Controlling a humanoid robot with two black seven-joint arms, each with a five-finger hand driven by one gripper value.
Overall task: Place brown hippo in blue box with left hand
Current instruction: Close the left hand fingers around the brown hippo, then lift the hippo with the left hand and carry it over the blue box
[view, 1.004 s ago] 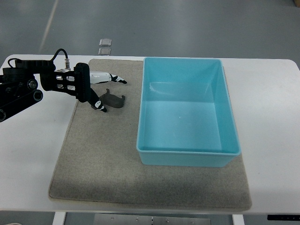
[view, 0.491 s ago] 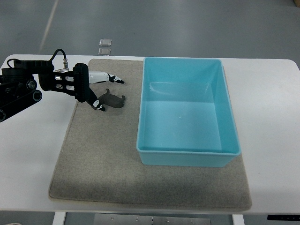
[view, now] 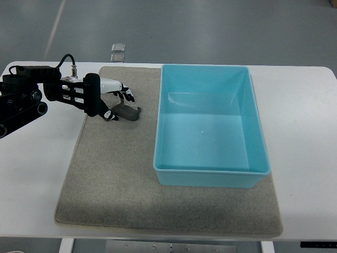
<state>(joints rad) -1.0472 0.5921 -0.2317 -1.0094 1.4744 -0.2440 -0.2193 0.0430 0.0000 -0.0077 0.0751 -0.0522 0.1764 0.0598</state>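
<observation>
Left hand fingers, white with dark tips, curl down around the brown hippo, thumb tip at its 9 o'clock side, other fingertips at its 12 o'clock edge; contact looks likely but a firm grip cannot be told. Hippo is a small dark brown, smooth, rounded lump lying on the grey felt-like mat, just off the blue box at the box's 9 o'clock side, not touching it. Box is light blue glossy plastic, rectangular, deep, rounded corners, sitting on the mat's 3 o'clock half. Black skeletal arm with cable extends toward 9 o'clock over the white smooth table. Mat is rectangular, coarse, fuzzy-edged.
</observation>
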